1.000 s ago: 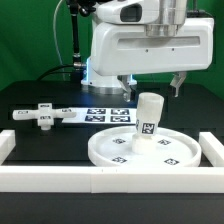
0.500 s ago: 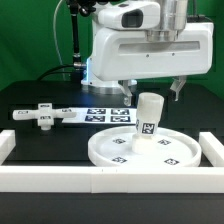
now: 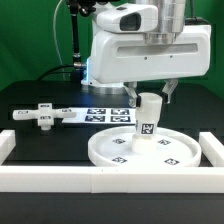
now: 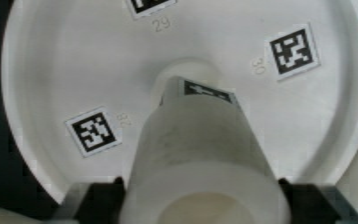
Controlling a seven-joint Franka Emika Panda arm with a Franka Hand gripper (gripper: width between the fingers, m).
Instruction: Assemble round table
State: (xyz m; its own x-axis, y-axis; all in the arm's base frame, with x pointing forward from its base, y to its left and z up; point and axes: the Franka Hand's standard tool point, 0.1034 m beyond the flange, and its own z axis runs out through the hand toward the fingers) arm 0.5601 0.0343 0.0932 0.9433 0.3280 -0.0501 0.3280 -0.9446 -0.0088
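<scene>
Exterior view: the arm comes straight down, wrist vertical, tool (image 3: 150, 94) aimed at the bench (image 3: 25, 100). Its jaws are spread apart, straddling the top of the short leg (image 3: 148, 122) without pinching it. The leg stands on the round disc (image 3: 120, 150) right under the tool. The cross base (image 3: 42, 115) lies well off toward the exterior view's left.

Wrist view: the leg (image 4: 194, 150) sits between the fingers (image 4: 101, 197), with the disc (image 4: 87, 60) beneath.

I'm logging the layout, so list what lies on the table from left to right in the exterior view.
White plastic cross-shaped base → flat white marker board → short white cylindrical leg. The large white rimmed round disc is left out: its span overlaps board and leg.
</scene>
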